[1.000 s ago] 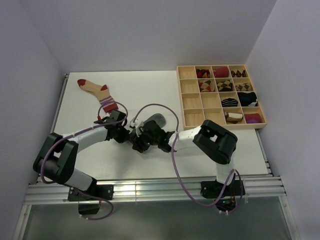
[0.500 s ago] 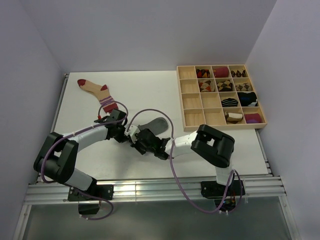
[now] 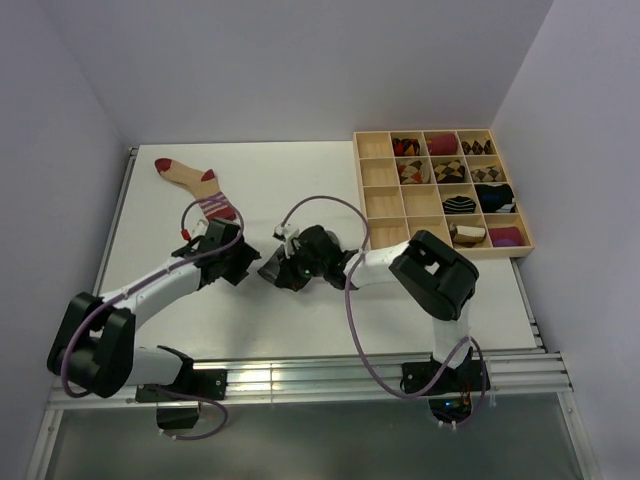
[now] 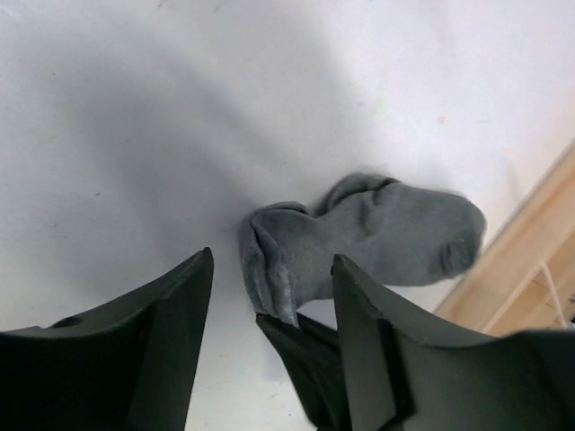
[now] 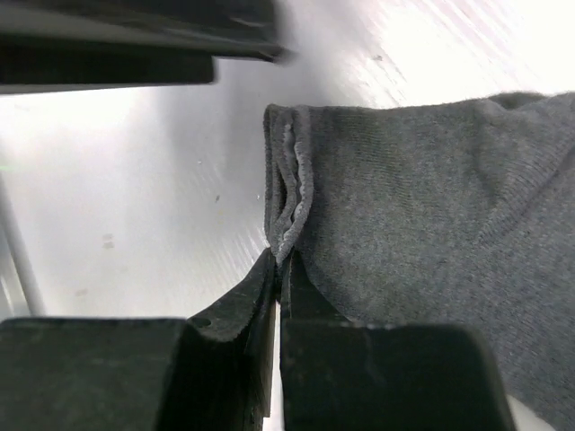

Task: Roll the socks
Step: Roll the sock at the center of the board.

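A plain grey sock [image 4: 377, 229] lies on the white table, toe toward the wooden tray. My right gripper [image 5: 278, 260] is shut on its folded cuff edge [image 5: 289, 180]; the sock [image 5: 422, 206] spreads to the right of the jaws. My left gripper [image 4: 272, 260] stands open just short of the cuff, touching nothing, with the right gripper's fingers [image 4: 305, 350] showing between its own. From above, the left gripper [image 3: 240, 262] and right gripper [image 3: 272, 272] meet at mid-table, and the arms hide most of the grey sock. A beige sock [image 3: 195, 185] with dark-red toe and heel lies flat at the back left.
A wooden compartment tray [image 3: 358, 190] stands at the back right, several cells holding rolled sock bundles [image 3: 470, 205]. Its edge [image 4: 530, 260] shows close behind the grey sock's toe. Purple cables [image 3: 320, 205] loop over both wrists.
The left gripper has opened, let go of the grey cuff and risen a little. The right gripper has closed on the cuff and shifted slightly up-table.
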You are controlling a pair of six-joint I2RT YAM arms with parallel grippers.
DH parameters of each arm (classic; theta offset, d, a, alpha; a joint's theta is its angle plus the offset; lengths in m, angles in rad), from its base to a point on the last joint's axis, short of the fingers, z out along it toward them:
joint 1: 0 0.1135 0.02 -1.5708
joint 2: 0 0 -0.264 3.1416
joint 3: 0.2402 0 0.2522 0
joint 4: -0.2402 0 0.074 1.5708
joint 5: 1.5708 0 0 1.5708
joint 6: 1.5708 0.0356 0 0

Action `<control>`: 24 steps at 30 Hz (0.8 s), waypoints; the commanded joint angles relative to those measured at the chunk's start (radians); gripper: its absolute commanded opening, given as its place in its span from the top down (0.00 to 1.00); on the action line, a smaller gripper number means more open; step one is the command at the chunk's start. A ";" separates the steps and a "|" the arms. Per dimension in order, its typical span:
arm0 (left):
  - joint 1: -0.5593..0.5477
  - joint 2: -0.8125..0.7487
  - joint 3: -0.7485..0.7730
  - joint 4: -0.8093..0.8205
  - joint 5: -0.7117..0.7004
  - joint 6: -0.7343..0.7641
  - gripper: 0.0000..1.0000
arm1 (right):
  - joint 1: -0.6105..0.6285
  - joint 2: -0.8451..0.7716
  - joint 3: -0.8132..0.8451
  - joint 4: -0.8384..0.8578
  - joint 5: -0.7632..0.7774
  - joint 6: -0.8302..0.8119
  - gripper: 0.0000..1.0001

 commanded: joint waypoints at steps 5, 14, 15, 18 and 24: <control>0.002 -0.176 -0.162 0.268 -0.002 0.050 0.37 | -0.131 0.070 0.021 0.115 -0.410 0.340 1.00; -0.006 -0.238 -0.306 0.351 0.052 0.112 0.51 | -0.229 0.165 -0.008 0.270 -0.498 0.612 1.00; -0.007 -0.239 -0.321 0.360 0.062 0.118 0.53 | -0.232 0.167 -0.009 0.268 -0.496 0.618 1.00; -0.009 -0.239 -0.344 0.361 0.076 0.115 0.56 | -0.247 0.174 -0.020 0.279 -0.487 0.650 1.00; -0.023 -0.140 -0.335 0.393 0.110 0.141 0.57 | -0.258 0.193 -0.010 0.264 -0.491 0.673 1.00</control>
